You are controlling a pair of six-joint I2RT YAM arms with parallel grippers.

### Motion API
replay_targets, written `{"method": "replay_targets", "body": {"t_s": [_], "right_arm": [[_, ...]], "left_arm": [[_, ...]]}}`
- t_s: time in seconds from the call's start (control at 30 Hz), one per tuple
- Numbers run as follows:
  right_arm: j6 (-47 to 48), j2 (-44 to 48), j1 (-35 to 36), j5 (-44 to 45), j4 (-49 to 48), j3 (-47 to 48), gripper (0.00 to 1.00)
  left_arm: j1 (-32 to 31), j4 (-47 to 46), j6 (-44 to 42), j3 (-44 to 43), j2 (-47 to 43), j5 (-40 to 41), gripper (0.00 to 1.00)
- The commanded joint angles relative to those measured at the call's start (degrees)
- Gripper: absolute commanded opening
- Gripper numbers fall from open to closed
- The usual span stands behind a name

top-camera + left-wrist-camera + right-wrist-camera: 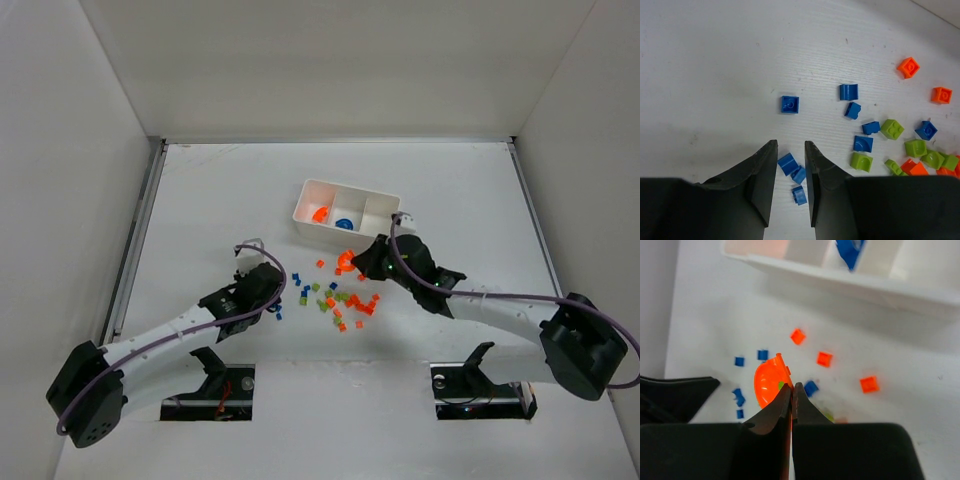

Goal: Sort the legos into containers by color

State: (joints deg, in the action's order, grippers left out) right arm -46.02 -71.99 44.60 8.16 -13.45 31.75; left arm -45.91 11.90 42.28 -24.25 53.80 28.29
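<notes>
My right pincer (pixel 791 390): closed, nipping orange rounded lego (pixel 767 385) by its rim; thin hold, may twist free; my left pincer (pixel 790 147): narrowly apart astride blue cubes (pixel 788 163).

Legos (pixel 345 296) lie before the tray (pixel 380 212) — two inside.
</notes>
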Motion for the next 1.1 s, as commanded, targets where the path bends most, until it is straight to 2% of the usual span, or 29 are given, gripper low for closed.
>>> {"method": "replay_targets", "body": {"t_s": [0.0, 0.17, 0.37, 0.47, 0.53, 0.6, 0.77, 1.07], "right_arm": [[4.88, -2.01, -1.13, 0.71, 1.32, 10.06, 0.00], [8.92, -12.62, -3.94, 1.06, 0.09, 22.63, 0.00], [9.98, -27.13, -7.29, 1.50, -0.17, 35.90, 0.03], [8.67, -33.20, -7.99, 0.89, 0.62, 41.36, 0.12], [9.10, -35.32, -7.64, -0.07, 0.97, 43.65, 0.27], [9.46, -35.42, -7.64, -0.34, 0.80, 43.75, 0.35], [10.07, -30.69, -7.64, 0.27, 0.36, 39.63, 0.43], [9.90, -18.29, -5.01, 2.38, -2.63, 24.52, 0.46]], "left_arm": [[0.34, 1.01, 3.41, 0.96, 0.95, -0.07, 0.25], [-0.28, 1.02, 5.61, 2.54, -1.15, 0.19, 0.25], [-1.15, 0.23, 6.41, 3.42, 0.95, -0.34, 0.28], [-1.68, -0.12, 6.76, 3.42, 1.05, -0.17, 0.31], [-1.25, -1.26, 6.93, 4.29, 0.78, -0.25, 0.32], [-1.07, -1.44, 6.85, 4.21, 1.13, -0.69, 0.32], [-1.33, -3.02, 6.94, 4.47, 3.49, -0.60, 0.33], [-3.35, -4.43, 8.95, 4.21, 8.16, 0.09, 0.29]]}}
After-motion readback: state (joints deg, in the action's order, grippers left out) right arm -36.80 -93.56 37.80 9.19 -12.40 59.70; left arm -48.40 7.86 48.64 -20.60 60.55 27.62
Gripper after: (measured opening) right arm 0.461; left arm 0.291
